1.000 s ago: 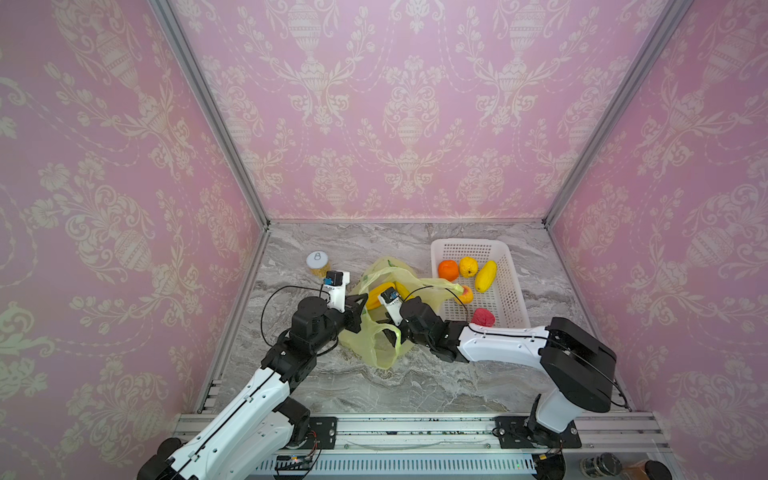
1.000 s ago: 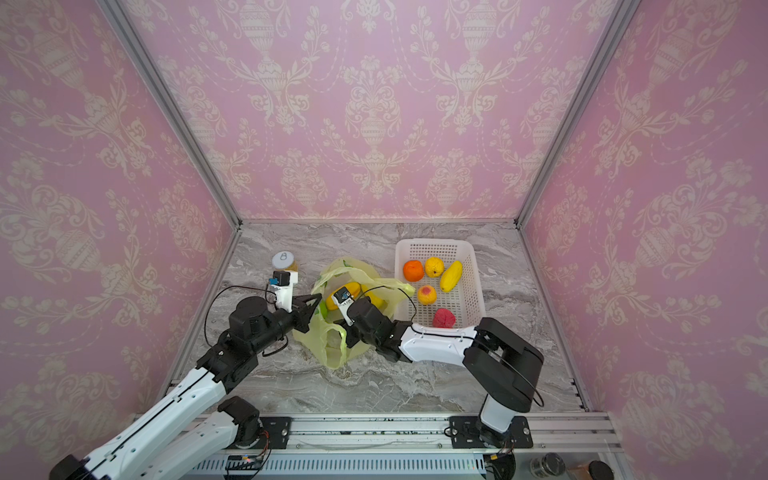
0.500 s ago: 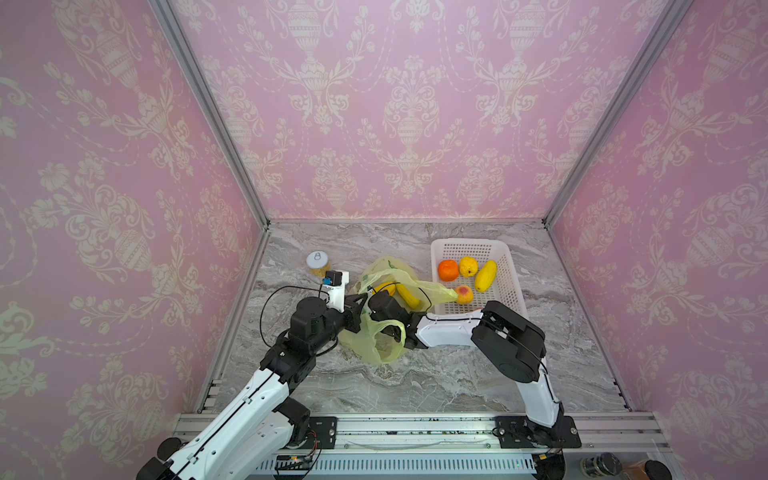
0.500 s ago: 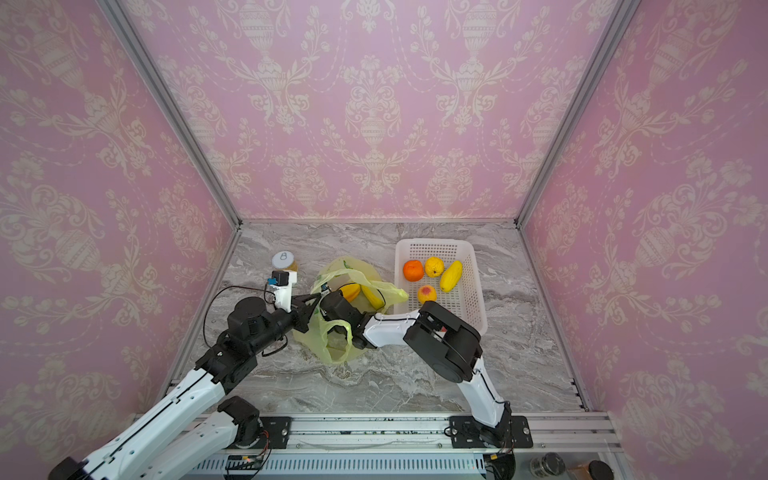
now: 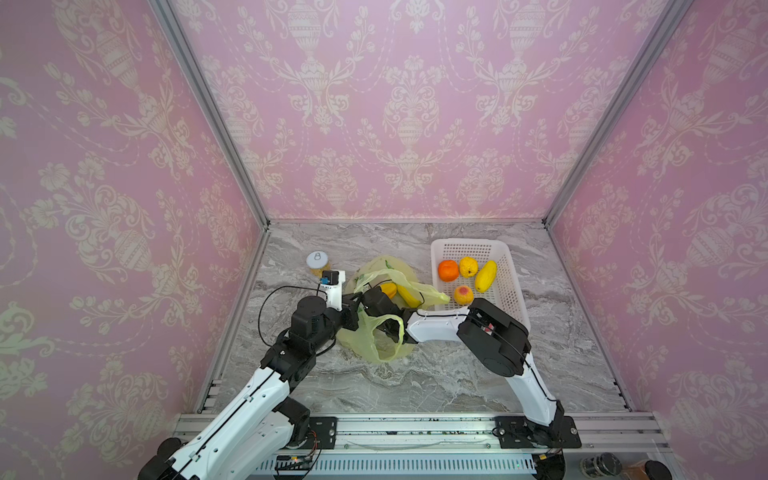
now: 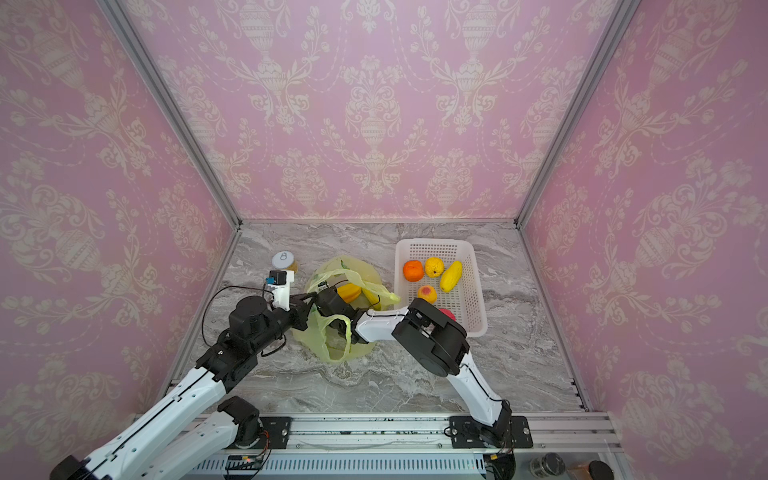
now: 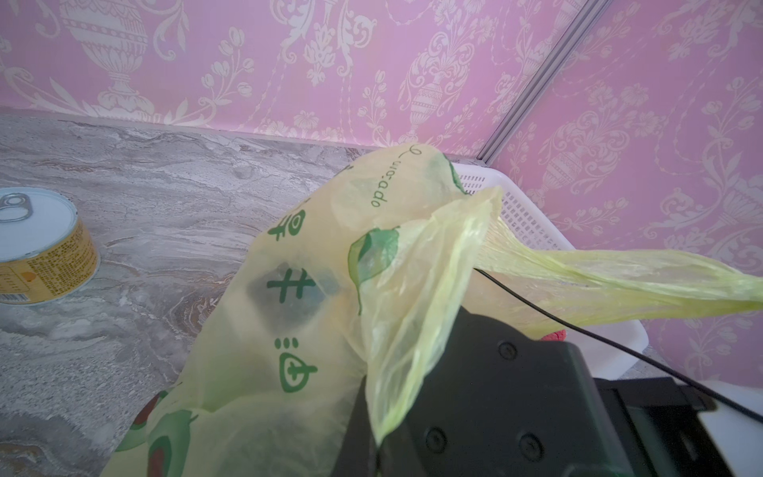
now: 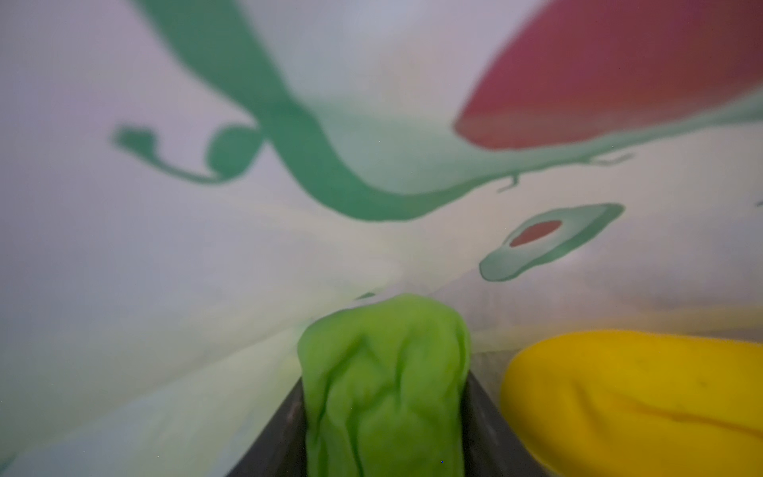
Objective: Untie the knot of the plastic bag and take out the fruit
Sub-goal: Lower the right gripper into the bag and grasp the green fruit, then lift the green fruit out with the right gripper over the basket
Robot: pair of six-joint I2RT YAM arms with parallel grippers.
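Note:
The plastic bag (image 5: 376, 347) (image 6: 345, 266) lies open on the marble, its two handles apart; no knot shows. My left gripper (image 7: 376, 450) (image 5: 353, 305) is shut on the bag's thin rim film (image 7: 413, 330) and holds it up. My right gripper (image 8: 384, 371) reaches inside the bag, its fingers (image 8: 285, 433) closing on a green knobbly fruit (image 8: 384, 392). A yellow fruit (image 8: 640, 404) lies beside it. In both top views an orange-yellow fruit (image 5: 388, 289) (image 6: 349, 293) and a long yellow one (image 5: 407, 296) show in the bag's mouth.
A white basket (image 5: 469, 249) at the back right holds an orange (image 5: 448, 270), a lemon (image 5: 468, 266), a long yellow fruit (image 5: 485, 276) and a peach (image 5: 463, 295); a red one (image 6: 446, 313) peeks past my right elbow. A white-lidded jar (image 5: 318, 262) stands behind the left gripper.
My right gripper has gone from the bag's near side into its mouth, and the elbow has swung left, in front of the basket. The left gripper has kept its hold.

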